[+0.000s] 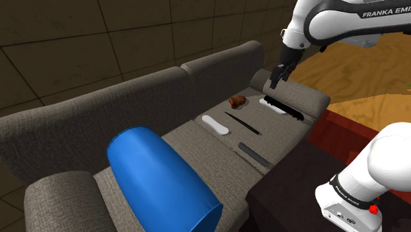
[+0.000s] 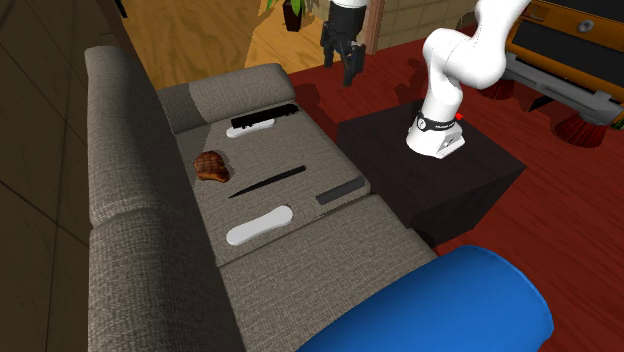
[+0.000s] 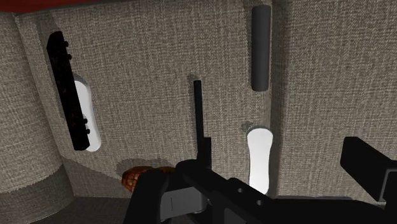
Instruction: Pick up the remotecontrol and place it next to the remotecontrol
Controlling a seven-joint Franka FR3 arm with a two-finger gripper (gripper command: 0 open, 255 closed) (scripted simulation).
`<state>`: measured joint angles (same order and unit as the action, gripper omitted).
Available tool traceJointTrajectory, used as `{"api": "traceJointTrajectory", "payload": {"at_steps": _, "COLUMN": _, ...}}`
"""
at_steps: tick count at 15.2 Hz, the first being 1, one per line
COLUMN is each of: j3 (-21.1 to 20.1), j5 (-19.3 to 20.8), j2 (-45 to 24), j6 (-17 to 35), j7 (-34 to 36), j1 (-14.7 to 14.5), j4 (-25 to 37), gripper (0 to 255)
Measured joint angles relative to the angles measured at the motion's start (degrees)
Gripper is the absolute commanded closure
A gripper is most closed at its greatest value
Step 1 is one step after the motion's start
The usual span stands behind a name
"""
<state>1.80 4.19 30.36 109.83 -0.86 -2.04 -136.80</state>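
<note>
Shoulder: gripper [image 1: 273, 80] hung over armrest end of sofa [image 1: 79, 125], fingers apart, empty. Black remote [image 1: 284, 105] lay on seat just beside armrest, below gripper, partly over white piece. On same cushion, toward blue bolster [image 1: 161, 174]: rod [image 1: 242, 123], white remote [image 1: 215, 124], grey remote [image 1: 254, 154]. Brown lump [image 1: 237, 101] near backrest.

Second exterior: gripper [image 2: 340, 62] off seat, apart from black remote [image 2: 262, 118]. Grey remote [image 2: 340, 190] at front edge.

Wrist: fingers spread, nothing between. Rod [image 3: 200, 114] lay between black remote [image 3: 67, 89] and white remote [image 3: 259, 156].
</note>
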Motion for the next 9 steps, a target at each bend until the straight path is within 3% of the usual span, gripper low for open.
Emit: {"api": "traceJointTrajectory", "payload": {"at_steps": 9, "j3": -0.68, "j5": -0.72, "j2": -17.74, "j6": 14.96, "j7": 1.86, "j1": -0.78, "j4": 1.84, "gripper": 0}}
